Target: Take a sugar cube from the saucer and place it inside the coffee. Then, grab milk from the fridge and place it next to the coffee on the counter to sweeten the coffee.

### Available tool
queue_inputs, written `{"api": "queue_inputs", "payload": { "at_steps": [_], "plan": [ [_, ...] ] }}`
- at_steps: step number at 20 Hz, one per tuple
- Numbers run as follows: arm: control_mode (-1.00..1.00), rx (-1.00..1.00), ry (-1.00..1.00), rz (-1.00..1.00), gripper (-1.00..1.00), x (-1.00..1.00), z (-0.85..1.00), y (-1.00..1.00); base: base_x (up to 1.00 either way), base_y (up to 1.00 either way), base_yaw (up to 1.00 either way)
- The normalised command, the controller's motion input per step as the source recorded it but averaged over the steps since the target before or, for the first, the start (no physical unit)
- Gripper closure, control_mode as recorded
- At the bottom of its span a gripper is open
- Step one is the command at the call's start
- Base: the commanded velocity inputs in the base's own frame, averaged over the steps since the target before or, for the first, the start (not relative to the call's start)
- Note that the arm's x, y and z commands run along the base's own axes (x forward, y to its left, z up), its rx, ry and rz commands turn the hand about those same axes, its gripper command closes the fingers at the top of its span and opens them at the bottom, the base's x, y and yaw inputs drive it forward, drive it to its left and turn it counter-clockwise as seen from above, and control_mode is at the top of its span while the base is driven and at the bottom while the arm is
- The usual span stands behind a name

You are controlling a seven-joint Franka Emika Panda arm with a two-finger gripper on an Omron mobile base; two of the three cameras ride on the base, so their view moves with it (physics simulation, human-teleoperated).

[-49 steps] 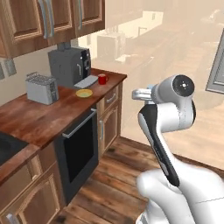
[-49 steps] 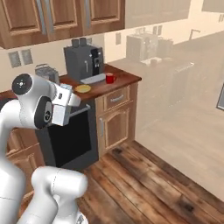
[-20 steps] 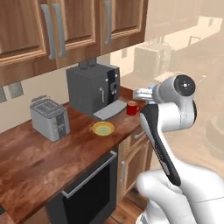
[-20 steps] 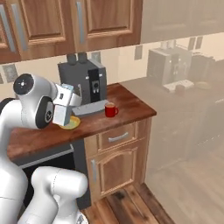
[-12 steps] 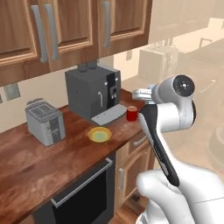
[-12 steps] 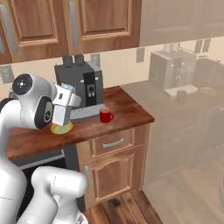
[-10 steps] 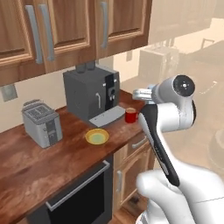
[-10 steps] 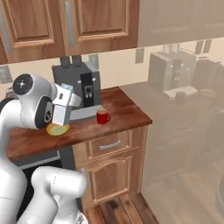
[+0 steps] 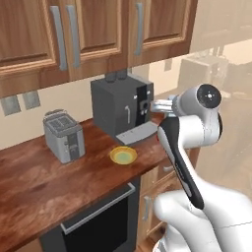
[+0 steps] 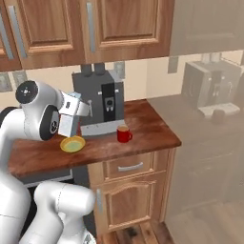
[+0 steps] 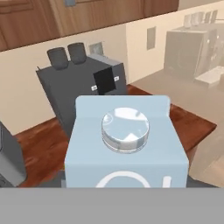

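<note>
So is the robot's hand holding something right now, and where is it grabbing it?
Yes, the milk, a pale blue carton with a round cap, sits right in front of the hand. The exact place of the grip is hidden below the picture's edge.

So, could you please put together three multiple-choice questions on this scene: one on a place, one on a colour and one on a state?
1. In the right base view, where is the mug relative to the saucer?
A) standing on it
B) to its right on the counter
C) to its left

2. What colour is the saucer?
A) yellow
B) blue
C) black

3. What is the state of the milk?
A) standing beside the mug
B) held in the gripper
C) lying on its side on the counter

Answers:
1 B, as the mug stands apart from the saucer, nearer the counter's end.
2 A, as the dish is yellow in both base views.
3 B, as the carton sits right in front of the hand camera, above the counter.
</note>
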Motion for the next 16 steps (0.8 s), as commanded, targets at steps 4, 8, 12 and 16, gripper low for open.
{"api": "queue_inputs", "payload": {
  "at_steps": [4, 8, 12, 16],
  "plan": [
    [1.0, 0.0, 0.0, 0.0, 1.0, 0.0, 0.0, 0.0, 0.4, 0.0, 0.3],
    [1.0, 0.0, 0.0, 0.0, 1.0, 0.0, 0.0, 0.0, 0.38, 0.0, 0.28],
    [-1.0, -0.01, 0.0, 0.15, 1.0, 0.19, -0.02, 0.0, 0.0, 0.0, 0.0],
    [-1.0, -0.01, 0.0, 0.01, 1.0, 0.0, 0.0, 0.06, 0.0, 0.0, 0.0]
  ]
}}
